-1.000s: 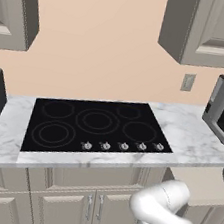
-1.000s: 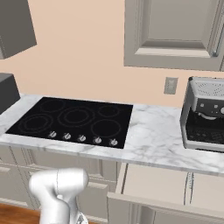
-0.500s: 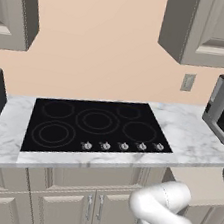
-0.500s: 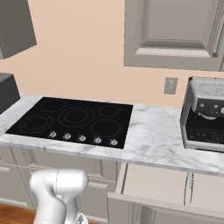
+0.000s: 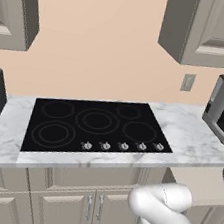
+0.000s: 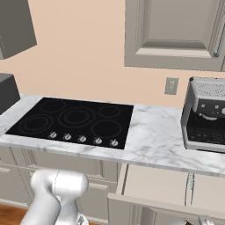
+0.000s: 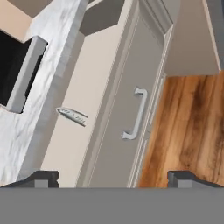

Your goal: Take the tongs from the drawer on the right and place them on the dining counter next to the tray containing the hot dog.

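The drawer (image 7: pixel 89 83) stands pulled out, its light beige inside facing my hand camera and its panelled front with a bar handle (image 7: pixel 136 114) beside it. The slim silver tongs (image 7: pixel 72 115) lie flat on the drawer's floor. My gripper (image 7: pixel 113 178) hovers in front of the drawer, open and holding nothing, with the tongs ahead and left of the midline between the fingers. From the base, the open drawer (image 6: pixel 154 186) shows under the counter at the lower right, with the tongs (image 6: pixel 190 186) near its right side. The dining counter, tray and hot dog are out of view.
A marble top holds a black cooktop (image 5: pixel 97 124) and a steel coffee machine (image 6: pixel 204 115) directly above the drawer. Upper cabinets (image 6: pixel 176 35) hang on the wall. Wood floor (image 7: pixel 188 127) lies beyond the drawer front.
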Available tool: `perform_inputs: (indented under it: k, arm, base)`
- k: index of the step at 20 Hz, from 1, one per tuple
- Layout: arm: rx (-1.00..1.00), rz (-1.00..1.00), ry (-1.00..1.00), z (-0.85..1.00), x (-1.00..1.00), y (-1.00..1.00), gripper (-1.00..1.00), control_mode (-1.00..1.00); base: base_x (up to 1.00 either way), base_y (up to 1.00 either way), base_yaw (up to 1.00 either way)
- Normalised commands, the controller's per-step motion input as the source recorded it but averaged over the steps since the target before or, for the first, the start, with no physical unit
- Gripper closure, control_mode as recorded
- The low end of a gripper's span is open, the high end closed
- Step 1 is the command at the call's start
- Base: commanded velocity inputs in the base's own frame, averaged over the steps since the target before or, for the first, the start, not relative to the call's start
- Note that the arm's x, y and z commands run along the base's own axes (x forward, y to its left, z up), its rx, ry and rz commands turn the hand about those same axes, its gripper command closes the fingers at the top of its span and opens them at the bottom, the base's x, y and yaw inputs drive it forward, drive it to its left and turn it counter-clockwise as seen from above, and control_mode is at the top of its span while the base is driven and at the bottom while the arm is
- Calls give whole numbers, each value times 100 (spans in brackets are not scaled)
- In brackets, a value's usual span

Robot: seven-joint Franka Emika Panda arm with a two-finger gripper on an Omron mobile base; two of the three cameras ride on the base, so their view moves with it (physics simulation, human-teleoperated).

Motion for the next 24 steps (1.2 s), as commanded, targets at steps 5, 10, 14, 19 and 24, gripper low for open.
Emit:
perform_inputs:
  k: [5, 10, 14, 19, 24]
  arm:
    - [-14, 0, 20, 38, 0, 44, -100, -100]
    - [-11, 0, 15, 49, 0, 39, -100, -100]
    - [-9, 3, 18, 23, 9, 39, -100, -100]
    - [-4, 0, 19, 1, 9, 30, -100, -100]
    - [-1, 0, 13, 23, 0, 28, -100, -100]
  base:
    - [0, 0, 0]
    - [0, 0, 0]
    - [0, 0, 0]
    - [0, 0, 0]
    - [0, 0, 0]
